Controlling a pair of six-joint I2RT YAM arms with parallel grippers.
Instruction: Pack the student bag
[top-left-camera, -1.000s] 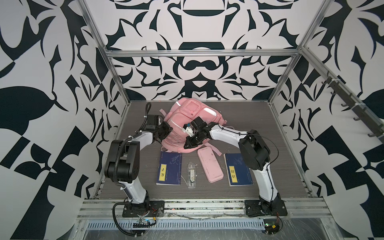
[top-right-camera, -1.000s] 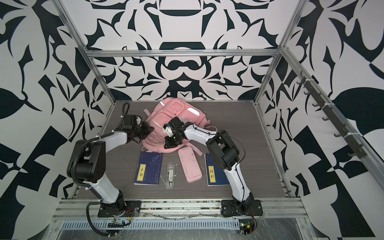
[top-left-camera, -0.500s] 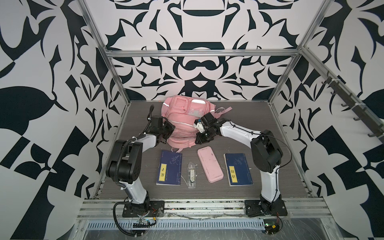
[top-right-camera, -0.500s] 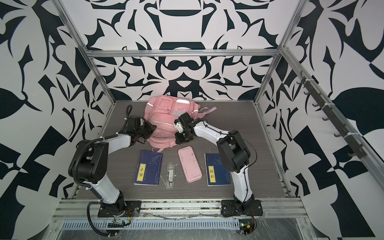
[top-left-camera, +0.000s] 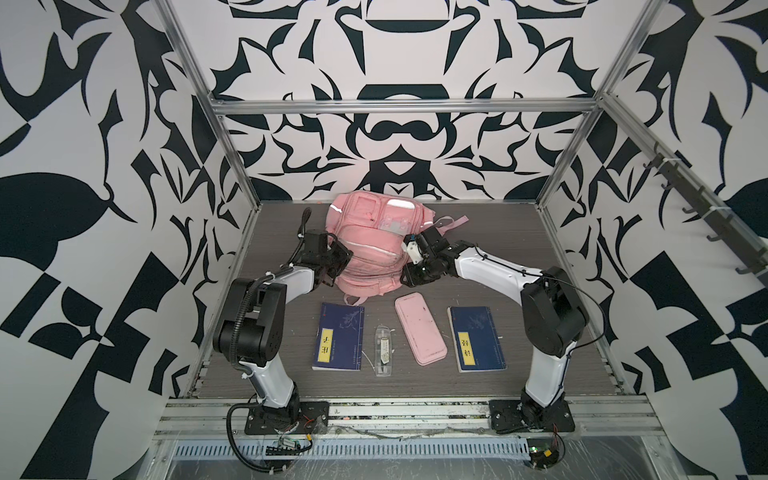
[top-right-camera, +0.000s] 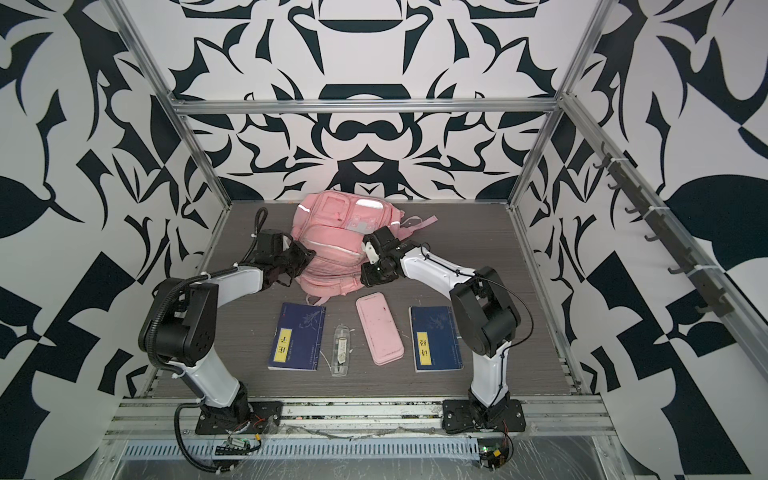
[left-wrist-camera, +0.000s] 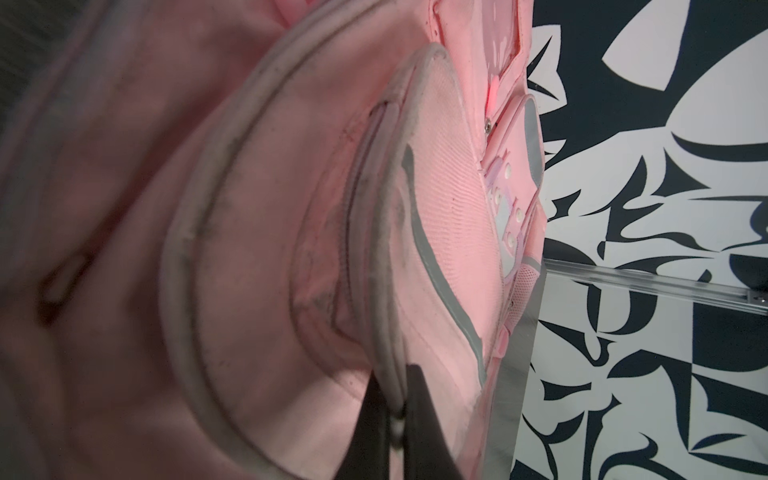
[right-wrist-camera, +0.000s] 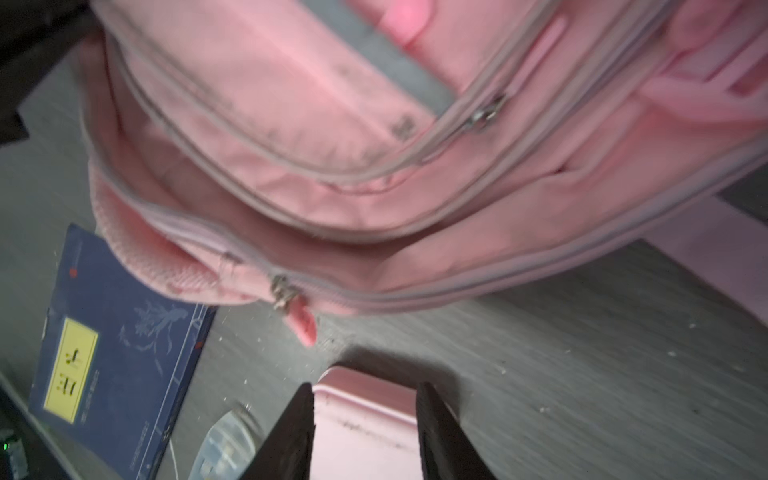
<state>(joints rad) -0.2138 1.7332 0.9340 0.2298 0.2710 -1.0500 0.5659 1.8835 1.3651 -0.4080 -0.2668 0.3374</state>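
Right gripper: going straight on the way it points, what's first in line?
Likely the pink pencil case: in the wrist view its end shows inside the open right gripper. Depth is unclear; it may touch the table beside it instead.

Lab enclosure: patterned walls (top-left-camera: 382, 137), aluminium framing (top-left-camera: 399, 107)

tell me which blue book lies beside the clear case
The left book in both top views: the clear case lies beside it; the other book sits past the pencil case.
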